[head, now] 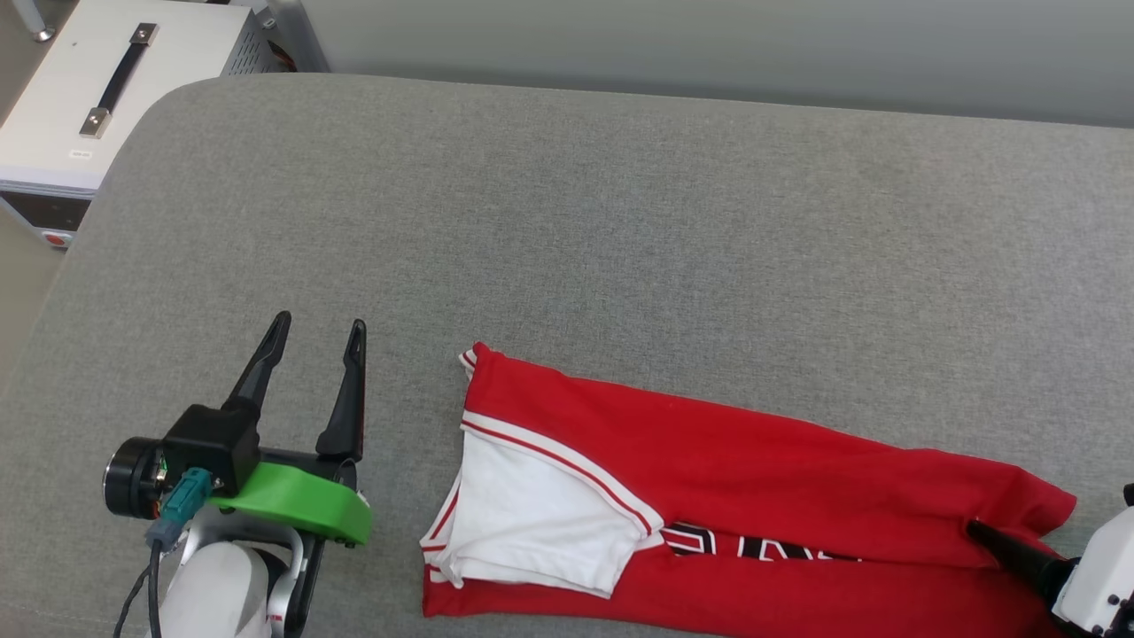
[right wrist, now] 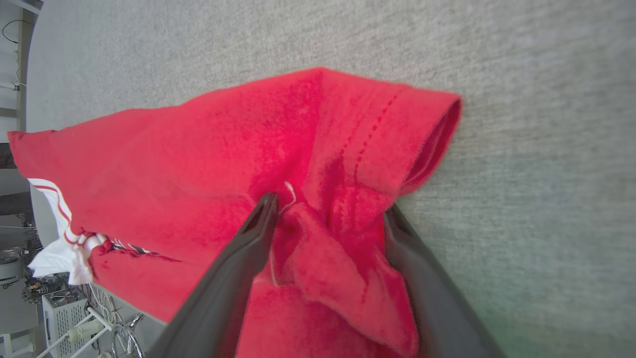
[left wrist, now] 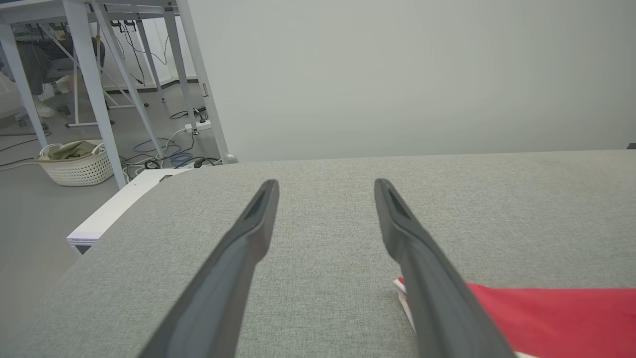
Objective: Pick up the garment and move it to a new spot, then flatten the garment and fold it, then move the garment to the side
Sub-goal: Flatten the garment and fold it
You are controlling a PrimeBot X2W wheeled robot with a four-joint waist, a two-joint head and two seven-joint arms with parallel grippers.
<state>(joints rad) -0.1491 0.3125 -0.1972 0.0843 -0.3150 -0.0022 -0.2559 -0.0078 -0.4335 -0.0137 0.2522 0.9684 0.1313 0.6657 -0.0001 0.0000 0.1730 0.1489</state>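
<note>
A red jersey T-shirt point(head: 753, 461) lies folded into a long band near the front of a grey fabric-covered tabletop point(head: 620, 221). Its long axis runs left to right, with the white sleeve point(head: 532, 514) end toward the robot's left and the hem end toward its right. The right pincer point(right wrist: 330, 203) is at the hem end, fingers spread wide astride a bunched ridge of red cloth, not clamped. The left pincer point(head: 321, 321), wide open and empty, is near the sleeve end, to its left.
</note>
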